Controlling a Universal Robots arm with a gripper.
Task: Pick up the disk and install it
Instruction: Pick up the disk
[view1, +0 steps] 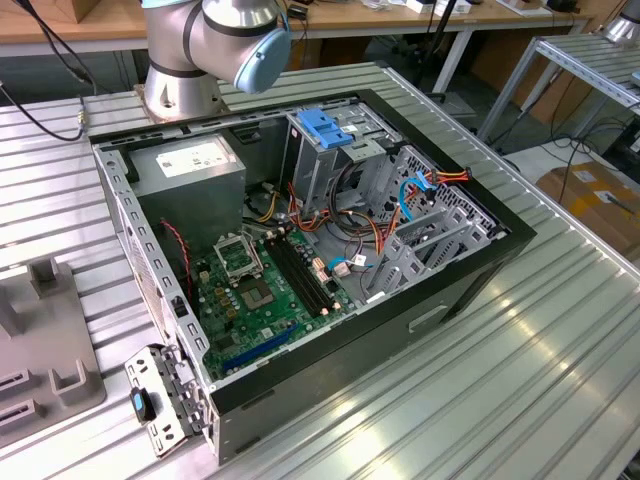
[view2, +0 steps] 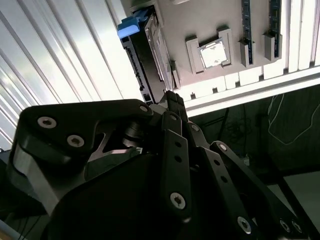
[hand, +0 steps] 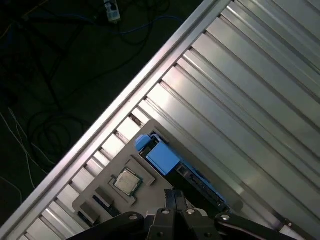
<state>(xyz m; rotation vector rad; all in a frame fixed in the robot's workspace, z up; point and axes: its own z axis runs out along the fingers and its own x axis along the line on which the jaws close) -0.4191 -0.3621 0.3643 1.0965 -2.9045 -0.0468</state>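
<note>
Across the exterior view's whole width I see the ribbed silver aluminium table (view1: 560, 330). At its centre lies the open black tower computer case (view1: 470, 270). The case holds a green motherboard (view1: 265, 290), a grey power-supply box (view1: 190, 165) and a blue-topped drive cage (view1: 325, 130). At that view's top edge stands the silver arm base (view1: 180, 85), with a light-blue joint cap above it.

In both wrist views a flat grey moulded tray (hand: 125, 157) rests on the table near its edge. The disk (hand: 162, 157) stands on edge in a slot of that tray. It is a thin dark-and-silver slab with a light-blue plastic rail, and I cannot make out its label. A square silver processor chip (hand: 127, 181) sits in a pocket beside it.

My black gripper (hand: 173, 197) hangs over the tray close by the disk's end, its fingertips pressed together on nothing. I cannot tell whether it touches the disk.
</note>
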